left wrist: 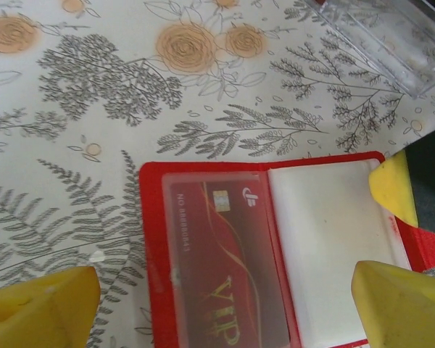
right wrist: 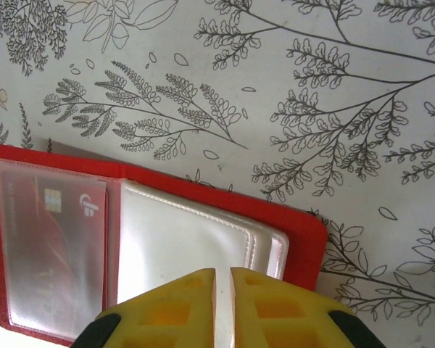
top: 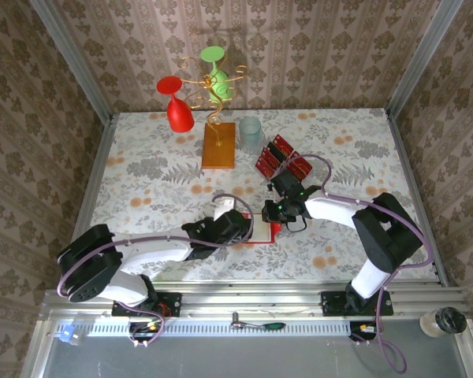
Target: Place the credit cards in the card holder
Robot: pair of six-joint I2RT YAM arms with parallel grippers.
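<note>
Though walled on three sides by patterned panels, leaves wide bare room across the left half and the far right corner of the floral table (top: 134,169). Crowded only along the middle: left arm (top: 142,256) and right arm (top: 355,216) reaching in from the near edge and meeting just short of centre.

Farther back, well apart from the left arm, a wire ornament (top: 218,118) with red and green glasses on an orange base, and a pale cup (top: 250,134) just beside it. Then a clear tiered stand (left wrist: 391,36) carrying upright credit cards (top: 280,157), close behind the right wrist.

Between the two arms, lying open and flat on the table, the card holder (left wrist: 151,217). Red border all round, far edge straight and free, corners rounded, bare cloth beyond on the far and left sides. Seen from either wrist, holds in its left half one red VIP card (left wrist: 221,268) under a clear pocket, squared to the pocket edges. Pale on the right half.

Left end effector (left wrist: 217,297) spread wide, one of its yellow fingers (left wrist: 40,308) off the holder's left edge, the other over its right edge. Right end effector (right wrist: 222,290) pressed nearly together, only a thin slit between the pads, over the pale half. Pinching a pocket leaf or merely closed above it: cannot tell.
</note>
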